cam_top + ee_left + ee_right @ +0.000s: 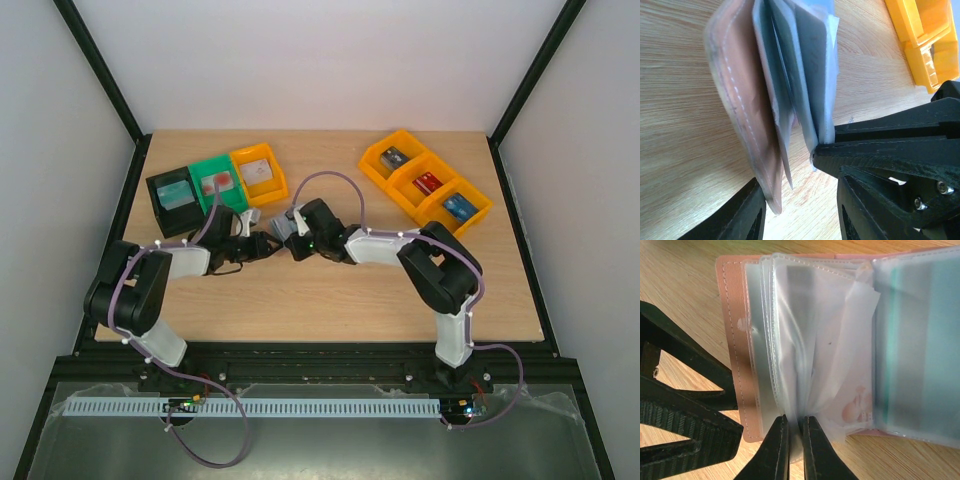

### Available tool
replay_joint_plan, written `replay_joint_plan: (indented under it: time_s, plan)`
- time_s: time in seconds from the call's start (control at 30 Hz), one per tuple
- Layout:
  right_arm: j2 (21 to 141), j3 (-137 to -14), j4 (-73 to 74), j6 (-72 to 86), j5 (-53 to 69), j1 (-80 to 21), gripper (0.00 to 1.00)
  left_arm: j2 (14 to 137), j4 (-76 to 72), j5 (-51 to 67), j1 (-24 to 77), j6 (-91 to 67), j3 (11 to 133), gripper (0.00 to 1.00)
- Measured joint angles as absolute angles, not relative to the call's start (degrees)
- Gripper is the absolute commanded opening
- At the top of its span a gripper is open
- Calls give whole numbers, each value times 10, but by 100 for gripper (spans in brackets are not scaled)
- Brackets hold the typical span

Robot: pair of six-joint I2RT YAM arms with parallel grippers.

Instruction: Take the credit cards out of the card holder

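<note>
Right pincer is clamped on the lower edge of one clear sleeve of the card holder, which sits open near the middle of the desk, between my two arms. I read that pinch as a way to fan the sleeves apart so that a pocket mouth shows. My left pincer has its jaws apart astride the holder's tan cover, probably to brace it against sliding. A teal credit card sits in the right-hand pocket and a pale card with pink print lies behind the pinched sleeve, so neither is out yet. Next I'd want a card edge, not plastic.
</note>
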State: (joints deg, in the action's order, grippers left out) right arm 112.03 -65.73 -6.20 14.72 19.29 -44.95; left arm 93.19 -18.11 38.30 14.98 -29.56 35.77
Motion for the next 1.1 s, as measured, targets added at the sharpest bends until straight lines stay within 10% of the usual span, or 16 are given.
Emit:
replay_joint_plan:
  time_s: [0.9, 1.1]
  plan:
    - [1094, -658, -15, 109, 310, -435, 2, 936, -194, 402, 144, -292, 356, 51]
    - [1089, -658, 0, 100, 326, -434, 2, 929, -189, 408, 137, -289, 353, 39]
